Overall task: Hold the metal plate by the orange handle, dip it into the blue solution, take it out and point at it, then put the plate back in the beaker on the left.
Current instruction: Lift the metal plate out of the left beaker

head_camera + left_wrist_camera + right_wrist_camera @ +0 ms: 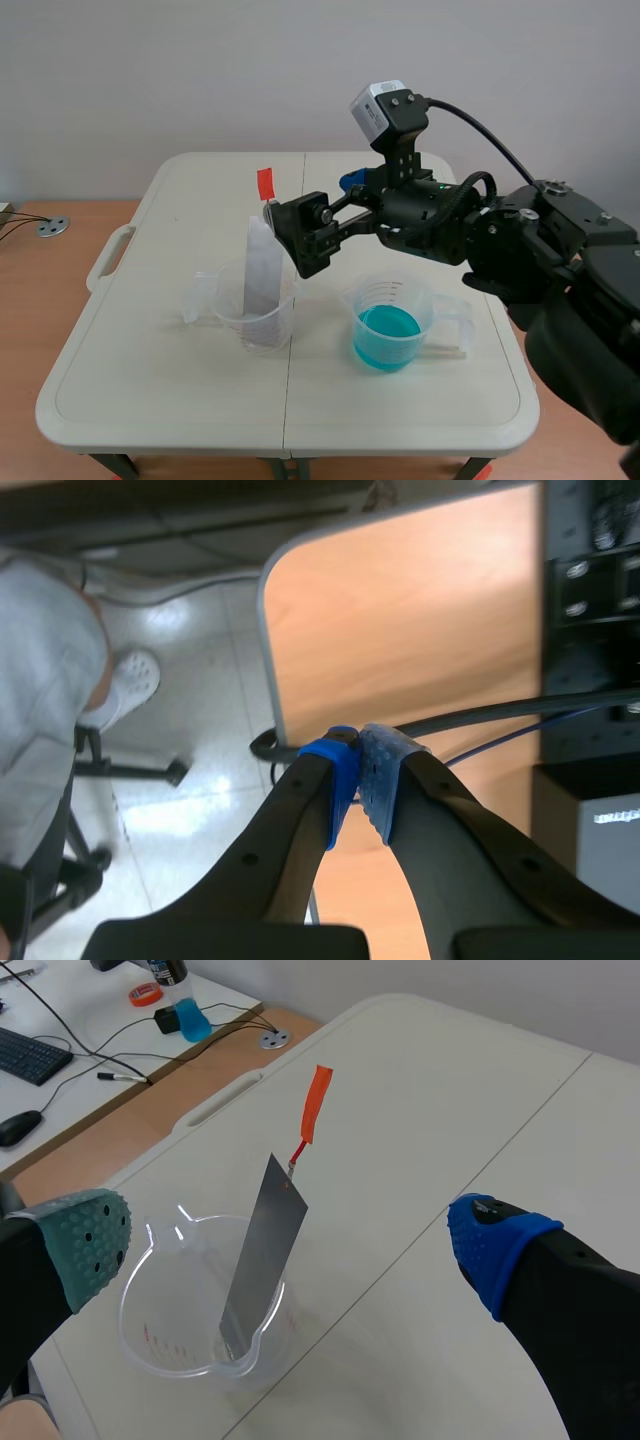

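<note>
- Scene view: the plate (262,280) stands upright in the left beaker (256,312) on the table (150,390). Its orange handle (265,183) sticks up above the rim. The blue solution (386,330) sits in the right beaker (400,298), well apart from the plate.
- The right claw (298,236) hangs just beside the plate's top, a little below the handle, and touches nothing that I can make out. The step in hand looks like the first grasp, and the dip is not yet begun.
- Left wrist view: the left claw (358,783) is clenched on nothing, pads meeting, and points at the floor, away from the task's things.
- Right wrist view: the right claw is spread wide, with the grey-green pad (88,1245) and blue pad (497,1245) well apart. Plate and handle stand ahead between them, ungripped.
- Next move, as I judge it: rise to the handle's height, bring it between the pads, then close gently, since the handle is thin.
</note>
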Controlling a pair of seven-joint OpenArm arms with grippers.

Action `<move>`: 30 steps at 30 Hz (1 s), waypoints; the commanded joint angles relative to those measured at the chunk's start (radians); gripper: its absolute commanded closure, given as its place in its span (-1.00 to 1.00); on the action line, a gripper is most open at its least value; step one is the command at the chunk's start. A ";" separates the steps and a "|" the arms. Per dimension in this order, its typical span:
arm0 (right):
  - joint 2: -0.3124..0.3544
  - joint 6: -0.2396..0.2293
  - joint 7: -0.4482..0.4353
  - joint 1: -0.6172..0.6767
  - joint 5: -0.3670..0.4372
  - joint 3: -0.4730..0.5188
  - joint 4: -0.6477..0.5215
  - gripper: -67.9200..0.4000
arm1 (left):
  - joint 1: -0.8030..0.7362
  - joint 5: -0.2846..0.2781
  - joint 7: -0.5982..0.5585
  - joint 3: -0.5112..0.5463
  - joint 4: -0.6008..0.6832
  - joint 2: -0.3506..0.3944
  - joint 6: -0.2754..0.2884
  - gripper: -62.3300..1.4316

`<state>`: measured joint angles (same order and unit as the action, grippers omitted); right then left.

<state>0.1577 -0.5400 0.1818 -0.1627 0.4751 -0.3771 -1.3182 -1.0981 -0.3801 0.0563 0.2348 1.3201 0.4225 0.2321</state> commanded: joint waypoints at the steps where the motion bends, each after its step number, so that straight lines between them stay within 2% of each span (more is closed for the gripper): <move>1: -0.015 -0.023 -0.014 -0.039 0.008 0.001 0.008 -0.95 | 0.019 0.013 -0.006 -0.001 -0.016 -0.024 0.003 0.86; 8: -0.055 -0.033 -0.016 -0.134 0.008 -0.036 0.121 -0.95 | 0.121 0.087 -0.007 -0.008 -0.177 -0.084 0.025 0.86; 18: -0.129 -0.033 -0.010 -0.240 0.006 -0.063 0.251 -0.95 | 0.204 0.097 -0.006 -0.082 -0.300 -0.090 0.025 0.86; 30: -0.217 -0.034 0.026 -0.327 0.004 -0.063 0.393 -0.95 | 0.220 0.097 -0.006 -0.089 -0.320 -0.090 0.025 0.86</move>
<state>-0.0505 -0.5697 0.2184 -0.4564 0.4717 -0.4343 -0.9195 -0.8669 -0.2840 0.0555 0.1432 0.9882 0.3328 0.2546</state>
